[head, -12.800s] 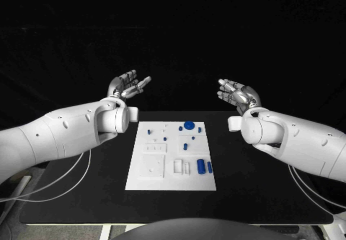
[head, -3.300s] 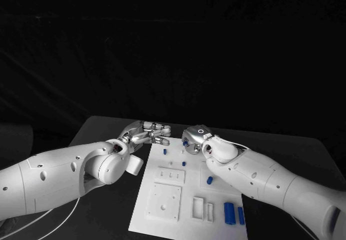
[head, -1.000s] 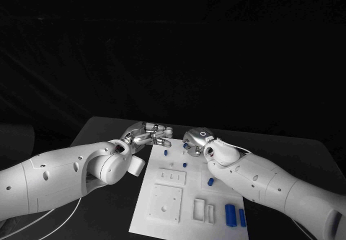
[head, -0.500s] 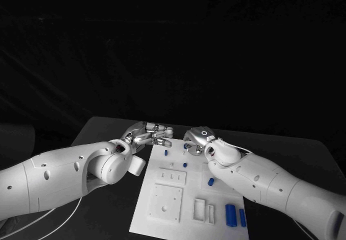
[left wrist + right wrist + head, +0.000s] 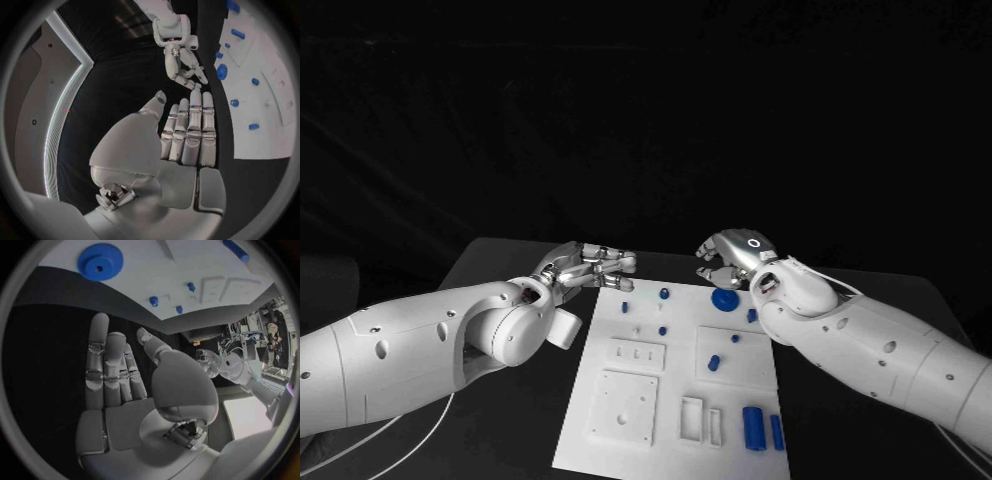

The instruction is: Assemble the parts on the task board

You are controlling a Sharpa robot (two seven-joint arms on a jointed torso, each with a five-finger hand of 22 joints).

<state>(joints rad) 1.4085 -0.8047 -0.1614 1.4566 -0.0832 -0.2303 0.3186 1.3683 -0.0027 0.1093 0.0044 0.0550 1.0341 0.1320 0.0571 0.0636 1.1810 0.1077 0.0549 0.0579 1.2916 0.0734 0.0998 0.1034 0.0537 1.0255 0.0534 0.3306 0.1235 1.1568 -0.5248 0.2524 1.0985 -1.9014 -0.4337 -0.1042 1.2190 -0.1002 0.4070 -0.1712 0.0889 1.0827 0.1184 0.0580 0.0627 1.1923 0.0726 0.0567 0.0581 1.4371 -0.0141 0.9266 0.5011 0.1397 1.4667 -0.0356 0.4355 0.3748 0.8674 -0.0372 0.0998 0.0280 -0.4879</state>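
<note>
The left hand (image 5: 589,266) hovers over the black table (image 5: 502,260) just beyond the far left corner of the task board (image 5: 678,372); the left wrist view shows its fingers straight, side by side, with nothing in them, so it is released. The right hand (image 5: 733,255) is just beyond the far edge of the board, close behind the blue gear (image 5: 726,299). In the right wrist view its palm is bare and its fingers extended, so it too is empty and touches nothing.

The assembly appears to be at an early stage, as far as the pictures show. The gear lies flat on the board's far edge. Two long blue cylinders (image 5: 756,427) lie loose side by side on the near right corner, next to two narrow upright white brackets (image 5: 691,418). The square plate with a centre hole (image 5: 625,406) and the small plate with slots (image 5: 635,353) carry nothing.

Counted in the head view: one gear, two long cylinders, and about six small blue pegs (image 5: 714,363) spread over the far half of the board. Whether those pegs are seated in holes or merely lying there cannot be told.
</note>
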